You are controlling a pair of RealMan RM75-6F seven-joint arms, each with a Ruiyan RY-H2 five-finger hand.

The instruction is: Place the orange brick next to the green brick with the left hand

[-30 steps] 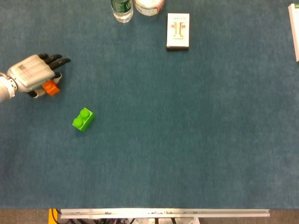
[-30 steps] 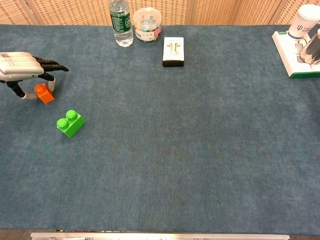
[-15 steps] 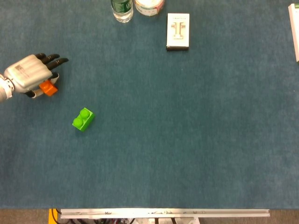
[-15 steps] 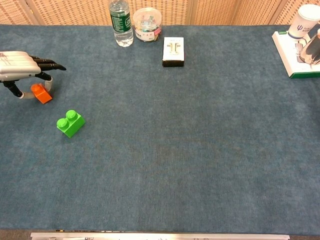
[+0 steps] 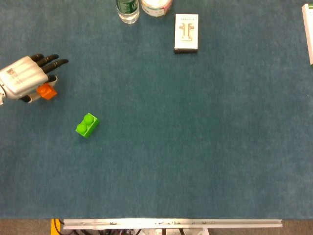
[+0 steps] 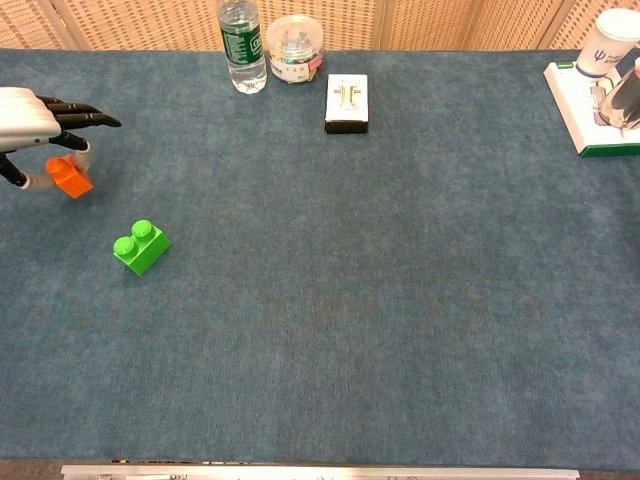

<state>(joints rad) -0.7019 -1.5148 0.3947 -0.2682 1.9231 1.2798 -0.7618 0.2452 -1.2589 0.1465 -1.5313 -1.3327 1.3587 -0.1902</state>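
My left hand point(image 5: 23, 78) point(image 6: 30, 125) is at the far left of the table and pinches the orange brick point(image 5: 47, 91) point(image 6: 69, 176) under its palm, lifted a little off the cloth. The other fingers point(image 5: 54, 60) stretch out to the right. The green brick point(image 5: 87, 125) point(image 6: 141, 246) lies on the blue tablecloth below and to the right of the hand, well apart from it. My right hand shows in neither view.
At the back stand a water bottle point(image 6: 241, 45), a clear jar point(image 6: 294, 47) and a white box point(image 6: 346, 103). A white tray point(image 6: 590, 110) with a cup point(image 6: 612, 38) sits at the far right edge.
My left hand has drawn back toward the left edge and risen slightly, carrying the orange brick with it. The green brick has not moved.
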